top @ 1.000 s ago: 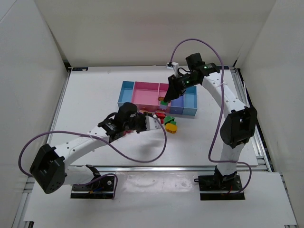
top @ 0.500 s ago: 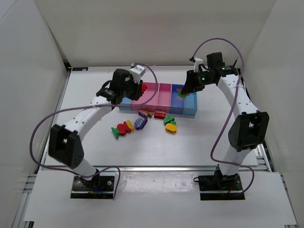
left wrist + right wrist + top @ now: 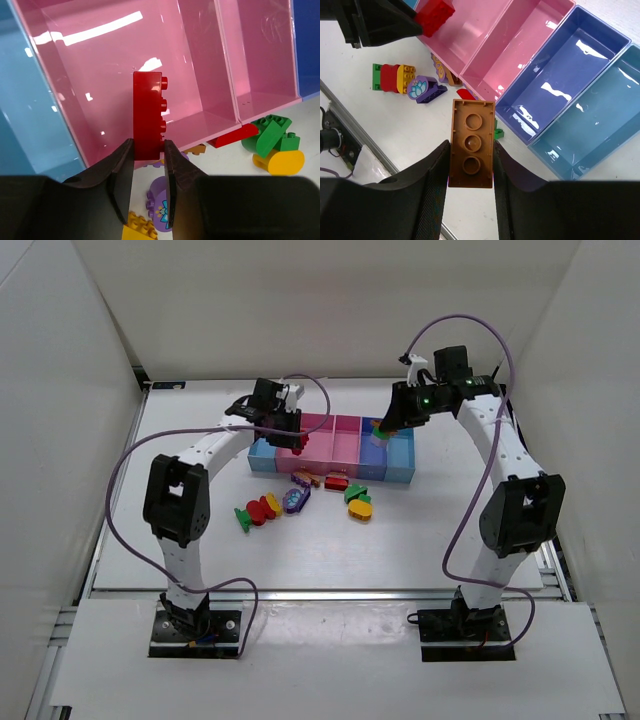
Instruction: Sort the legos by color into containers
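Observation:
My left gripper (image 3: 293, 438) is shut on a red brick (image 3: 147, 115), which hangs over the left pink bin (image 3: 100, 60) of the joined containers (image 3: 330, 472). My right gripper (image 3: 381, 435) is shut on a brown-orange brick (image 3: 471, 142), seen from its underside, high above the table near the blue bin (image 3: 560, 70). Loose legos lie in front of the bins: a green, red and yellow stack (image 3: 255, 512), a purple piece (image 3: 295, 502), a red piece (image 3: 336, 482), and a green and yellow pair (image 3: 358, 504).
The bin row runs light blue (image 3: 25, 100), pink, pink (image 3: 260, 50), blue, light blue (image 3: 600, 115). White walls enclose the table at the back and sides. Purple cables loop off both arms (image 3: 130, 470).
My left arm has swung from the loose pieces at the table's front up to the pink bin, with the red brick in it. My right gripper has moved right along the bins.

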Robot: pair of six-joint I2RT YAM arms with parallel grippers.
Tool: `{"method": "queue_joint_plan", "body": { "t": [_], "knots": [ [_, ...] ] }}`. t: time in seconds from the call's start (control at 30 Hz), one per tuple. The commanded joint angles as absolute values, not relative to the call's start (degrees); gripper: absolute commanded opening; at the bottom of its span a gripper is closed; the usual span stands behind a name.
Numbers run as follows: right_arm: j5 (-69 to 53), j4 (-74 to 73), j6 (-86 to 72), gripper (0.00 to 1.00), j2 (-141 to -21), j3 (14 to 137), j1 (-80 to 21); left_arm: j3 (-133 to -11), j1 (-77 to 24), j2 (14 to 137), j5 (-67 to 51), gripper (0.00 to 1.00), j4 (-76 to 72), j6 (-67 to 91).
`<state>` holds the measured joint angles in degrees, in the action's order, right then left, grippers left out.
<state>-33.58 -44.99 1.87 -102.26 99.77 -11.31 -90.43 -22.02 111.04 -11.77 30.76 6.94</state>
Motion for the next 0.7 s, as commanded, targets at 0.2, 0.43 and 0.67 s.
{"method": "queue_joint_plan", "body": {
  "t": [0.2, 0.43, 0.67],
  "knots": [
    [-37.09, -42.63, -2.63, 0.0, -103.97, 101.87, -11.34, -93.87, -20.74, 111.36, -17.13, 0.63, 30.77, 8.44],
    [-43.75, -37.54, -11.58, 0.0, -105.12, 101.51, -9.94, -85.0, -17.84, 103.02, -29.86, 0.7, 14.53, 12.03],
    [-57.82, -22.33, -31.37, 0.0, -107.05, 97.21, -7.82, -78.77, -16.08, 100.28, -58.15, 0.69, -3.82, 34.15]
  ]
}}
